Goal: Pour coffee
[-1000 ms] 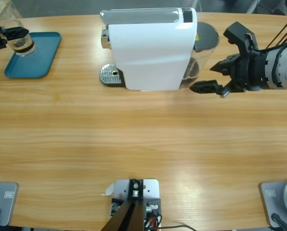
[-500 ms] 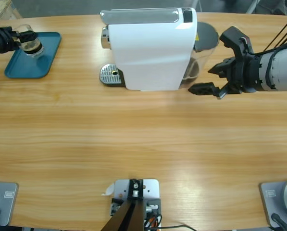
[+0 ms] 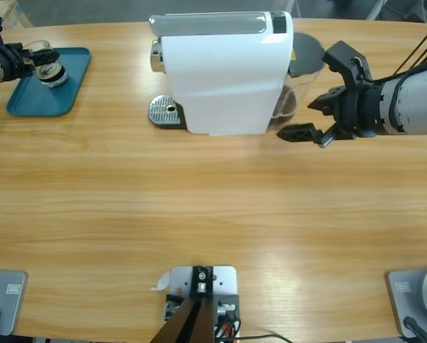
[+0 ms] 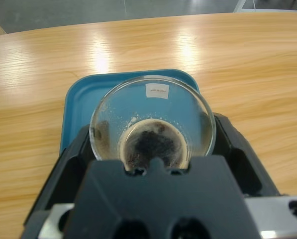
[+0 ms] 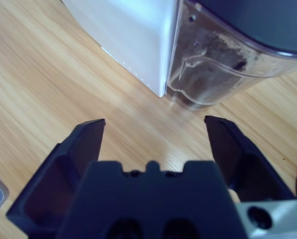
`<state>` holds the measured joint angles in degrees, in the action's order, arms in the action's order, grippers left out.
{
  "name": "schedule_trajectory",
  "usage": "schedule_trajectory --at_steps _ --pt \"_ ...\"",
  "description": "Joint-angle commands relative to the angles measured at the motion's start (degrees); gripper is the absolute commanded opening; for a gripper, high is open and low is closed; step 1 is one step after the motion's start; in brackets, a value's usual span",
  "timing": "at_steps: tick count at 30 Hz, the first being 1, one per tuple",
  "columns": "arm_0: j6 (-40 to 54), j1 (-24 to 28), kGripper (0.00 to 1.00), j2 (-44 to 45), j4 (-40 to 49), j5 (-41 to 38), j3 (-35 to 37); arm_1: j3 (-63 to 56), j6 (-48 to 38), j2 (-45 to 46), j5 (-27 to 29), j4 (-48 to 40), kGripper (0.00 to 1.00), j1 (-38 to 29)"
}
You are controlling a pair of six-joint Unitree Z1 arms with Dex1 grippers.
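Observation:
A small clear glass [image 4: 153,107] holds a shallow pool of dark coffee [image 4: 153,144] at its bottom. My left gripper [image 4: 153,132] is shut on the glass, one black jaw on each side. It sits over the blue tray [image 4: 81,102]; I cannot tell whether the glass touches it. In the high view the glass [image 3: 51,68], left gripper [image 3: 38,63] and tray [image 3: 33,100] are at the far left. My right gripper [image 3: 317,93] is open and holds nothing, just right of the white coffee machine [image 3: 224,78].
The machine's clear water tank [image 5: 220,64] stands right in front of my right gripper [image 5: 154,123]. It shows at the machine's right end [image 3: 302,68]. A metal drip grate [image 3: 164,111] sits at the machine's left foot. Bare wooden table [image 3: 213,207] stretches across the front.
The left gripper has carried the glass a little to the right over the tray. The right gripper has edged slightly left toward the machine.

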<state>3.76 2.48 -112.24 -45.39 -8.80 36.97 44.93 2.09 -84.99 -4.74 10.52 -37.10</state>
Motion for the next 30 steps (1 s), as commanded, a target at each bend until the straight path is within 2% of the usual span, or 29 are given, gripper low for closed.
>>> schedule_trajectory --at_steps 1,11,13,14,22,25,28,30 --pt "0.3 0.8 0.924 -2.2 -1.1 0.6 -0.4 -1.6 -0.4 -1.0 1.0 -0.8 1.0 0.5" --pt "0.0 2.1 0.925 -1.8 -1.0 0.5 -1.5 -1.8 -0.4 0.2 1.6 -0.8 1.0 0.5" --pt "0.0 2.3 0.974 -0.8 -1.0 0.5 -2.5 -1.7 -0.4 0.5 1.6 -0.7 1.0 0.5" --pt "0.0 2.3 1.0 0.3 -1.0 0.4 -3.0 -1.7 -0.4 0.5 1.6 -0.6 1.0 0.5" --pt "0.1 0.9 1.0 12.9 -0.4 -5.7 -7.8 0.1 -0.4 5.3 3.6 5.3 1.0 0.5" --pt "-0.5 -1.0 1.0 23.2 4.5 -4.9 -11.1 0.2 -0.4 8.9 4.7 7.9 1.0 0.5" --pt "-0.2 -7.1 1.0 35.8 17.2 -4.8 -11.5 0.3 -0.4 11.1 5.4 10.1 1.0 0.5" --pt "-0.3 -11.0 1.0 41.1 24.8 -4.7 -10.9 0.4 -0.4 12.0 5.4 11.0 1.0 0.5"
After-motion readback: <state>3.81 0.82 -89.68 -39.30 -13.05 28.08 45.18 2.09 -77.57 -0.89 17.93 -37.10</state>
